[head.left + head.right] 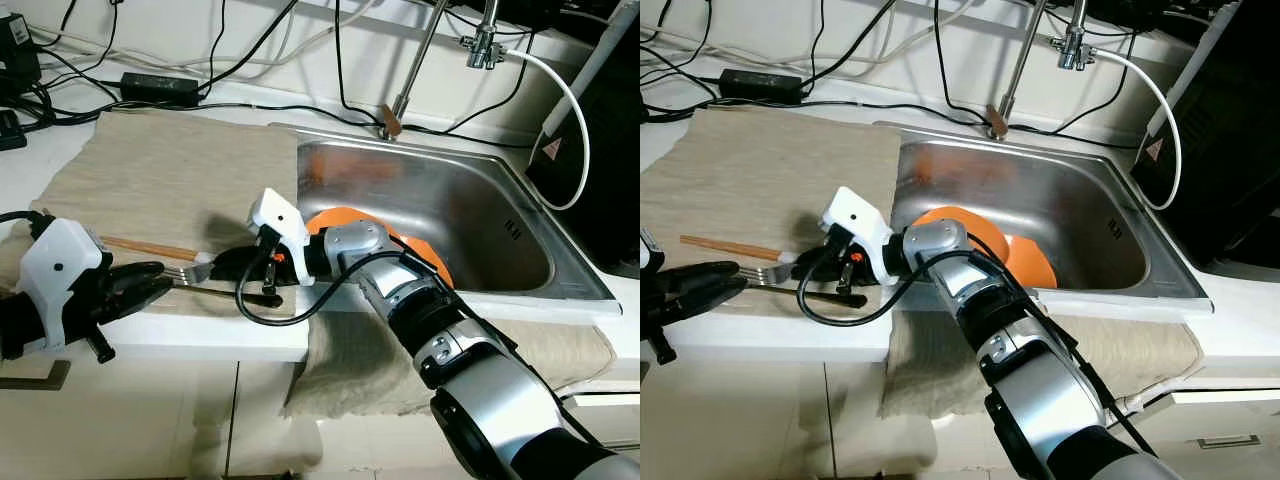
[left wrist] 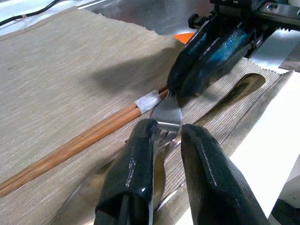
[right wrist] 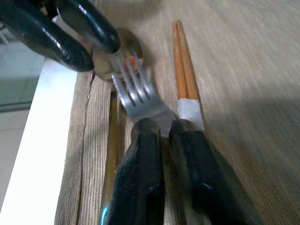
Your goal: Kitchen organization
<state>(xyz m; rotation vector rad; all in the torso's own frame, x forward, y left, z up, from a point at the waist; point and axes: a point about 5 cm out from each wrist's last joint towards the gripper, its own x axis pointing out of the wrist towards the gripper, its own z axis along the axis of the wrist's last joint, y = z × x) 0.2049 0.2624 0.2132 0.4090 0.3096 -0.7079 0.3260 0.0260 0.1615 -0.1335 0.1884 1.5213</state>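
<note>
— What's around you on the counter?

— A woven beige cloth (image 1: 170,170) covers the counter, and my two grippers meet near its front edge. Between them lies a metal fork (image 3: 136,96). Just beside it is a pair of brown wooden chopsticks (image 3: 182,61), bound together with a band of pale tape. A spoon (image 2: 243,86) lies under the fork, its shiny bowl by my left fingers and its handle running toward the right arm.

— And what are the grippers doing?

— My right gripper (image 3: 164,129) has its two black fingers closed on the fork's neck, just behind the tines. My left gripper (image 2: 166,133) sits at the tine end with its fingers slightly parted, the tines between them. I cannot tell whether they actually press on the metal.

— Anything in the way?

— My right arm reaches across the corner of the steel sink (image 1: 520,245), and a black cable loops from its wrist onto the cloth. It covers part of an orange plate (image 1: 1025,255) that leans inside the basin. How much of the fork's handle lies beyond my fingers is hidden.

— What about behind?

— Black cables and a power adapter (image 1: 158,86) lie along the wall. A slim tap stem (image 1: 415,60) rises at the sink's back edge, its top cut off.
</note>
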